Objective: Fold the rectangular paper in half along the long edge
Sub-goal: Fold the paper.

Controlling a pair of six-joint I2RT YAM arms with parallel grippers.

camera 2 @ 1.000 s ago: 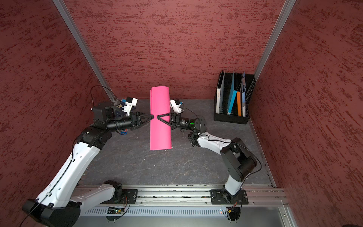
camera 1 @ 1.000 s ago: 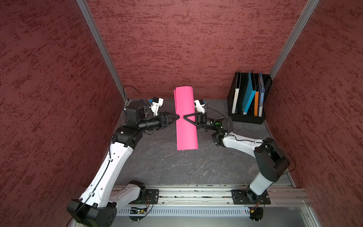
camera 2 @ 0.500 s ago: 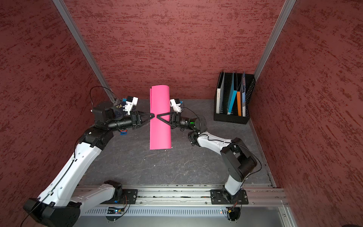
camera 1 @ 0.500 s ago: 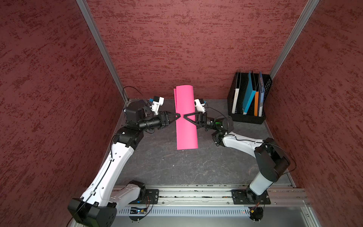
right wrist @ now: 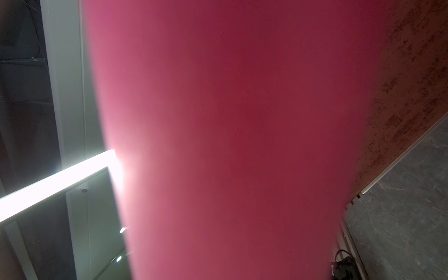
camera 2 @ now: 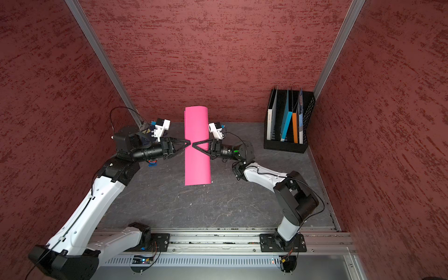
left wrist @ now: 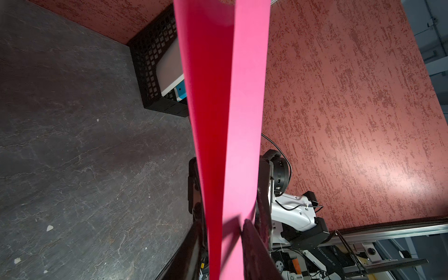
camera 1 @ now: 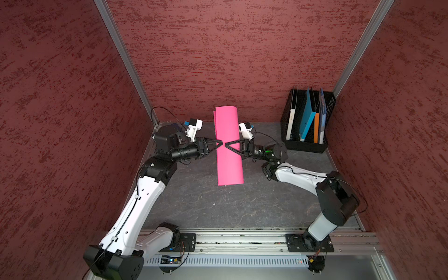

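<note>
The rectangular paper (camera 1: 229,157) (camera 2: 196,157) is a bright pink sheet held above the dark table, curled over so its two long edges lie together on the left. My right gripper (camera 1: 226,145) (camera 2: 194,145) reaches across from the right and is part open around the paper, with one of its fingers (left wrist: 264,194) on each side of the curl. My left gripper (camera 1: 220,143) (left wrist: 223,242) stands at the left edges, narrowly open, with both layers between its jaws. In the right wrist view the paper (right wrist: 230,133) fills the picture and hides the jaws.
A black mesh file holder (camera 1: 306,121) (camera 2: 288,121) with blue, orange and white folders stands at the back right corner. Red walls close in three sides. The arms' rail (camera 1: 242,242) runs along the front of the dark table (camera 1: 218,206).
The left gripper's jaws have narrowed around the paper's left edges and have moved slightly further in. The right arm and the paper have stayed where they were.
</note>
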